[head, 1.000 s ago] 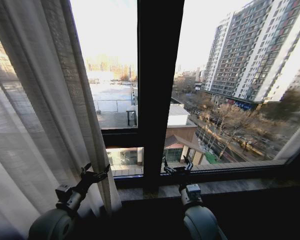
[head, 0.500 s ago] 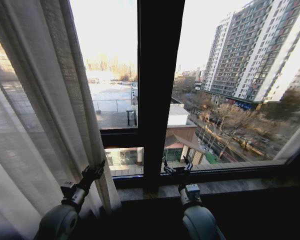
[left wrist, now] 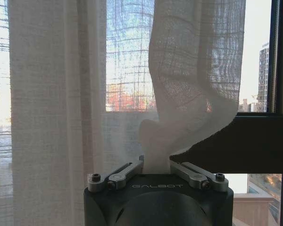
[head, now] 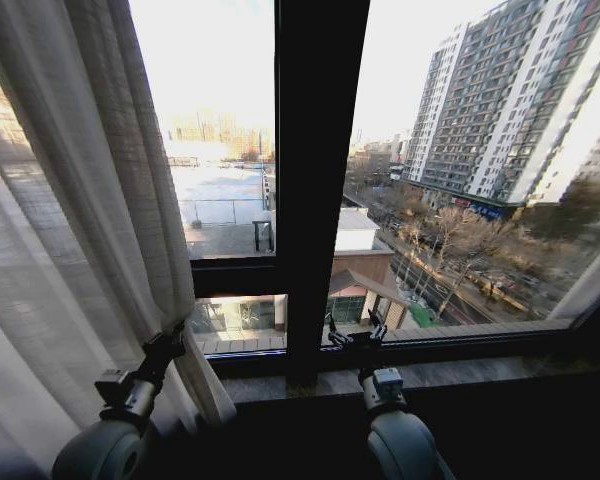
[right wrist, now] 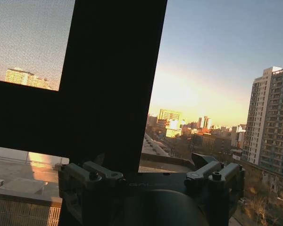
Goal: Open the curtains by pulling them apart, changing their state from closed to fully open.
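Curtains (head: 80,230) farther left, left hand (head: 165,347) clamped

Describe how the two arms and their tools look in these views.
Both arms end in rounded grey wrist housings with small black camera blocks on top. The left tool and right tool are black, with slim silver linkage bars fastened by dark screws. The wrist bodies carry "GALBOT" lettering. No loose cables show.
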Tool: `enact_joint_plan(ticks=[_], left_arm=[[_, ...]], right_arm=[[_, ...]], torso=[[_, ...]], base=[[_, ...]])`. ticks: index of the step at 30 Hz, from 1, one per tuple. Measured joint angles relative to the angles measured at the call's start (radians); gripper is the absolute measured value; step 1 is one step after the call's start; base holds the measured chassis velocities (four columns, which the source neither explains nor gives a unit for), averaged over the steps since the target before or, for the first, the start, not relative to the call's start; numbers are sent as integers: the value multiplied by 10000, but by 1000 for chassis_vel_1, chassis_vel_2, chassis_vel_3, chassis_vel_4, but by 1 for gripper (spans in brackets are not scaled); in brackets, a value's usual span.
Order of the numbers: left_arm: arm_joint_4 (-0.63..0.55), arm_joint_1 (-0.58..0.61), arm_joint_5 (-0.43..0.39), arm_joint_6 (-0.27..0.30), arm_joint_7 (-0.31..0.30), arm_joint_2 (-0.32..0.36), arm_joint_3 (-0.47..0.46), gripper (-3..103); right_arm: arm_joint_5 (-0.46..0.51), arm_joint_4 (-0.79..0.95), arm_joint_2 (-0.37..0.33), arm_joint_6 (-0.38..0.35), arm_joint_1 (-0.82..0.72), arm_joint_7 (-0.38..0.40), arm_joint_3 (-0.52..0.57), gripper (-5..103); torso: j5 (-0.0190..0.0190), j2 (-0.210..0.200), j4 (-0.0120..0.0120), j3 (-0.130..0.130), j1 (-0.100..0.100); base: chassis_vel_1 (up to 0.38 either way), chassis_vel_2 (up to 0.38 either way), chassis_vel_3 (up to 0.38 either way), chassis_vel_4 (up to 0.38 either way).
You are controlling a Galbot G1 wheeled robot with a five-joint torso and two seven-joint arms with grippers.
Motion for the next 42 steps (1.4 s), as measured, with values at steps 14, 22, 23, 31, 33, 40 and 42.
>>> enact_joint_plan(ticks=[14, 22, 23, 31, 33, 40, 42], left_arm=[[-1174, 881, 127, 362, -96, -504, -772, 0], [-852, 1225, 196, -761, 1023, -730, -1869, 0], [-852, 1225, 196, -761, 1023, -730, -1869, 0], [-389, 1289, 305, -1364, 1592, -1097, -2082, 0], [-385, 1323, 306, -1392, 1627, -1159, -2087, 0], [-437, 1432, 99, -1293, 1767, -1465, -2103, 0], [-442, 1409, 40, -1232, 1763, -1515, -2079, 0]], right_arm=[[142, 272, -197, -37, 9, 4, -20, 100], [554, 387, -443, -57, 135, -7, 62, 100], [554, 387, -443, -57, 135, -7, 62, 100], [885, 376, -636, -81, 295, -33, 135, 100], [922, 364, -659, -89, 323, -39, 135, 100], [887, 270, -662, -377, 393, -382, 138, 100], [772, 239, -624, -412, 412, -421, 127, 100]], torso=[[-3, 0, -3, 0, 0], [-1, 0, 0, 0, 0], [-1, 0, 0, 0, 0], [-1, 0, -1, 0, 0], [-1, 0, 0, 0, 0], [-1, 0, 0, 0, 1], [-1, 0, 0, 0, 0]], base=[[0, 0, 0, 0], [0, 0, 0, 0], [0, 0, 0, 0], [0, 0, 0, 0], [0, 0, 0, 0], [0, 0, 0, 0], [0, 0, 0, 0]])
